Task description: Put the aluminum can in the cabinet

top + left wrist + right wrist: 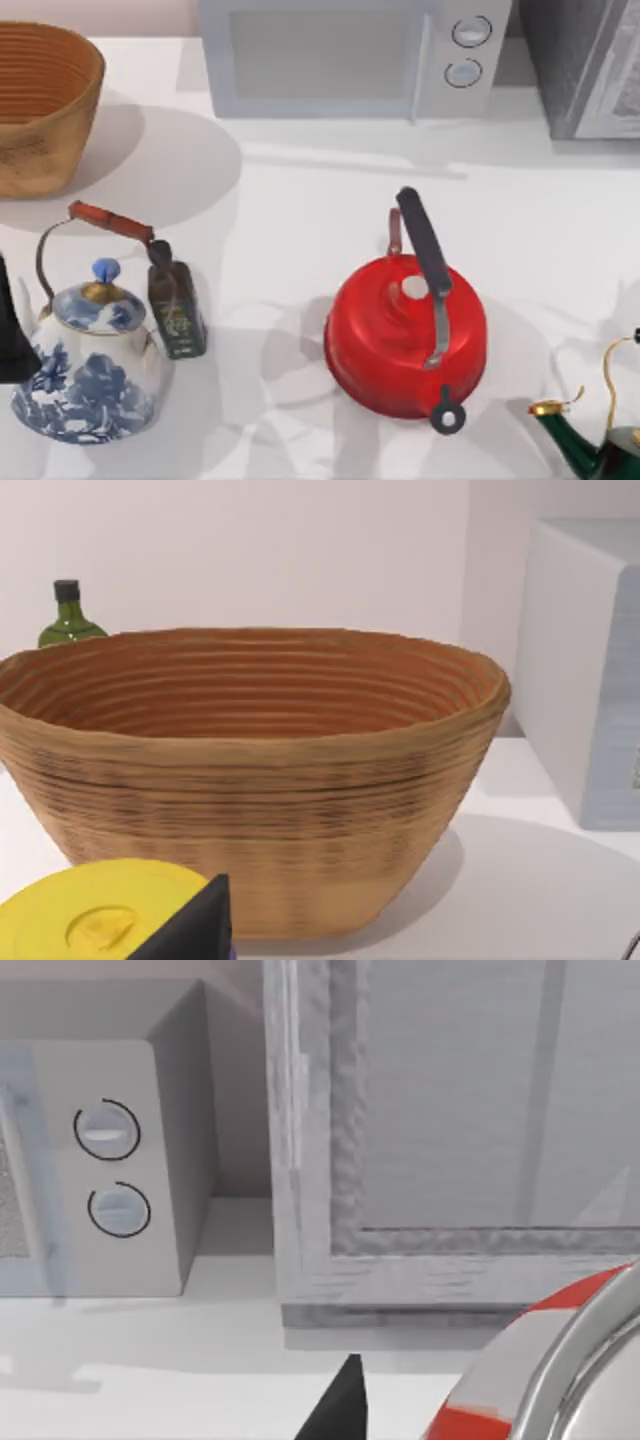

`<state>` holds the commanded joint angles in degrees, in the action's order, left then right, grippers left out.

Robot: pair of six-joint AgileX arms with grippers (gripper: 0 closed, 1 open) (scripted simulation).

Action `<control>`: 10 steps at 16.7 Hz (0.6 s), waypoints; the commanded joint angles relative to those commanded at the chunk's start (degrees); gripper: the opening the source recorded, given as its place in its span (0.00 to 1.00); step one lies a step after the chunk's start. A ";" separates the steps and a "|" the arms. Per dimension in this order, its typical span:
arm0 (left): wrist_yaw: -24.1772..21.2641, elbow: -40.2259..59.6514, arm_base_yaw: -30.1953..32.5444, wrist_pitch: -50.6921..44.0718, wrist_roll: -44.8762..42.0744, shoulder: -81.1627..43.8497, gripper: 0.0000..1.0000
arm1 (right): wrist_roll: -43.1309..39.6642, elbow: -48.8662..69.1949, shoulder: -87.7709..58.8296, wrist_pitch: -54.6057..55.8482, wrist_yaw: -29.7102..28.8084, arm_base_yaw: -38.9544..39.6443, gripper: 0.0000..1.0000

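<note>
**Can riding close under the right wrist, facing the cabinet**

The right gripper [338, 1408] is hovering near the far right of the table and pointing at the cabinet [450, 1110], whose pale framed door is standing closed. The aluminum can [520, 1370] is sitting very close to the wrist camera, just beside the dark tip of that gripper, with its silver rim and red-and-white label showing. Whether the gripper is clamped on the can cannot be told.

In the top view the cabinet [590, 70] is standing at the far right, just right of the white microwave [340, 55]. The red kettle [405, 335] is sitting in the middle, slightly right. A green kettle [590, 445] is peeking in at the near right corner.

The left gripper [195, 925] is waiting at the left edge, facing the woven basket [250, 770] at the far left. Whether it is apart or together cannot be told. Just beside it, a blue-and-white kettle [90, 365] is standing with a dark square bottle [177, 310] touching its right side.
</note>
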<state>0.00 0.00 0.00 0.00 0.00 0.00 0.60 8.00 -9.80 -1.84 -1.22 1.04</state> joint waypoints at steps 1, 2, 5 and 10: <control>0.00 0.00 0.00 0.00 0.00 0.00 1.00 | -0.20 -2.44 3.02 0.55 0.35 -0.31 0.00; 0.00 0.00 0.00 0.00 0.00 0.00 1.00 | -0.35 -4.51 5.51 1.02 0.65 -0.58 0.00; 0.00 0.00 0.00 0.00 0.00 0.00 1.00 | -0.59 -7.84 9.60 1.80 1.19 -1.02 0.00; 0.00 0.00 0.00 0.00 0.00 0.00 1.00 | -0.47 -7.93 9.53 1.75 1.20 -0.87 0.00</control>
<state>0.00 0.00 0.00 0.00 0.00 0.00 0.13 0.06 -0.27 -0.08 -0.02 0.17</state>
